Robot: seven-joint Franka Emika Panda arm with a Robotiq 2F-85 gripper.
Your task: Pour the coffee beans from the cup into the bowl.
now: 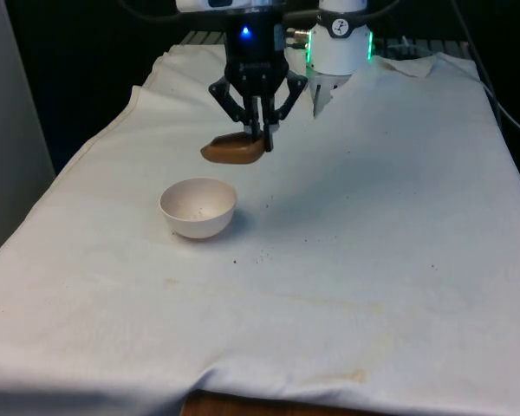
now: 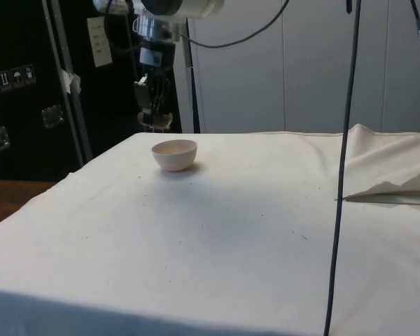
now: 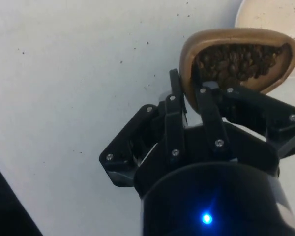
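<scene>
The gripper hangs in the air over the far half of the table, fingers pinched tight on the rim of the cup. The cup is brown and shallow, held clear of the cloth and about level, its narrow end to the front view's left. From the wrist, the cup shows its open mouth, and the coffee beans sit dark and heaped inside it. One finger reaches inside the rim, the other presses on the outside wall.

The bowl stands upright on the cloth, white, just nearer than the cup and a little to the front view's left of it. Cup and bowl are apart, the cup higher. In the wrist view an edge of the bowl peeks out beyond the cup's far lip, pale inside with only faint specks.

From the side, the gripper comes down from above at the table's far edge, with the cup a small brown shape at its tip, behind the bowl and above its rim.

A few dark specks lie scattered on the cloth to the front view's right of the bowl, on the near side.
</scene>
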